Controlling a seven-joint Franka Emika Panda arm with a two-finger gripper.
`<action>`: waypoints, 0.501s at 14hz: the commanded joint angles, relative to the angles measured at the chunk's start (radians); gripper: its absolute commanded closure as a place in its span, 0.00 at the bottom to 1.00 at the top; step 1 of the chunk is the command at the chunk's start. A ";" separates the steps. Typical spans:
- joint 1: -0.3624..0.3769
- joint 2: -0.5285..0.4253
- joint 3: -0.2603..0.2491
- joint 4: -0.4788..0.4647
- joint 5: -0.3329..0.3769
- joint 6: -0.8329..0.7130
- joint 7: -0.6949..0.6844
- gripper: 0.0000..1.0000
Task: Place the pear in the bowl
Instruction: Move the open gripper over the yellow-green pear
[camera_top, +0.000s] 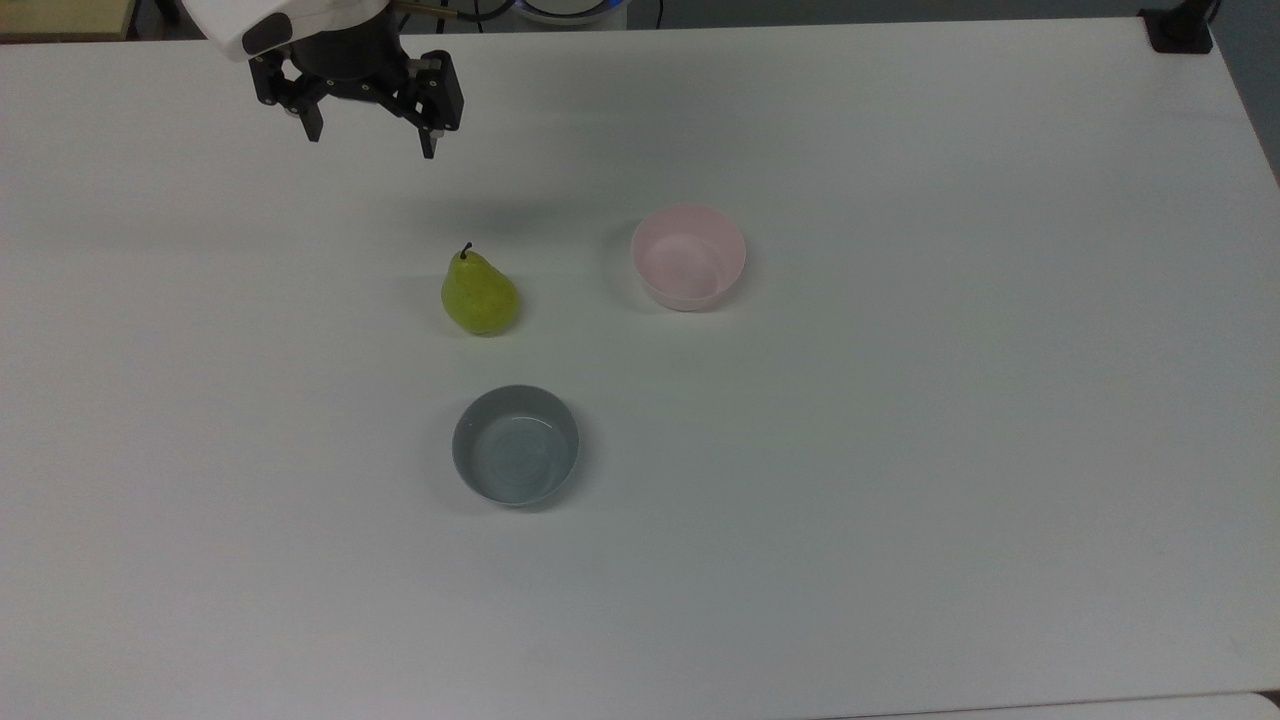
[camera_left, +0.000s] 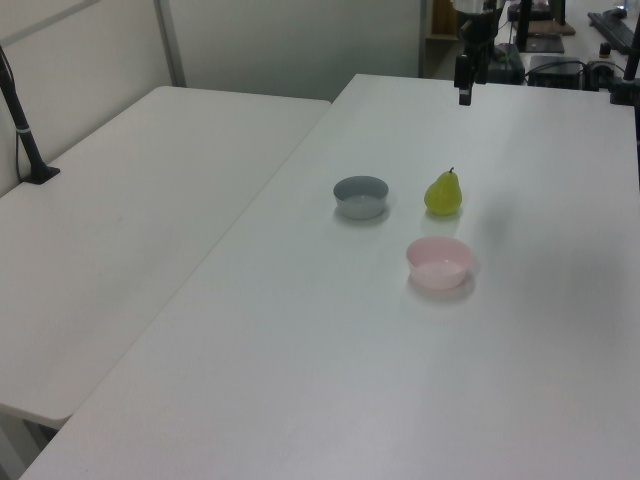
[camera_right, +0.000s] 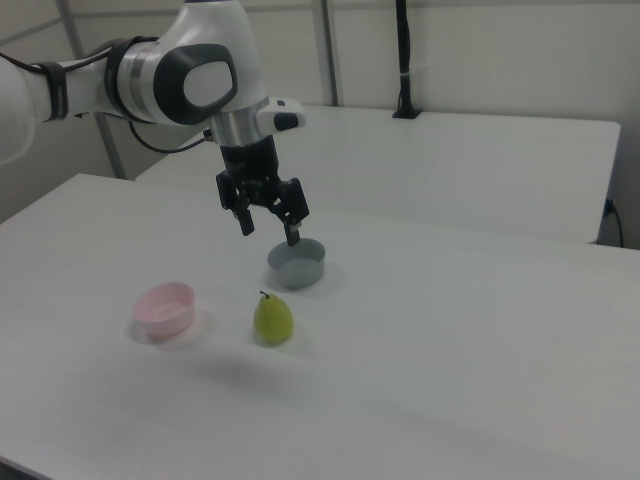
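A yellow-green pear (camera_top: 480, 295) (camera_left: 443, 193) (camera_right: 273, 318) with a dark stem stands upright on the white table (camera_top: 900, 450). The pale pink bowl (camera_top: 688, 257) (camera_left: 438, 263) (camera_right: 165, 309) sits apart from it, toward the top view's right, with nothing in it. My gripper (camera_top: 370, 140) (camera_right: 268, 230) hangs open in the air with nothing between its fingers. It is up and to the left of the pear in the top view, and above the table in the right view. In the left view the gripper (camera_left: 465, 85) shows at the table's far end.
A grey-blue bowl (camera_top: 515, 445) (camera_left: 360, 196) (camera_right: 297, 263) stands below the pear in the top view. A second white table (camera_left: 120, 230) adjoins on the left view's left. A black post base (camera_top: 1180, 30) sits at the top view's upper right corner.
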 joint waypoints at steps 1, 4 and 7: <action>-0.006 -0.030 -0.006 0.004 0.021 -0.050 0.021 0.00; -0.004 -0.032 -0.032 0.019 0.036 -0.050 0.012 0.00; -0.003 -0.032 -0.043 0.027 0.045 -0.047 -0.002 0.00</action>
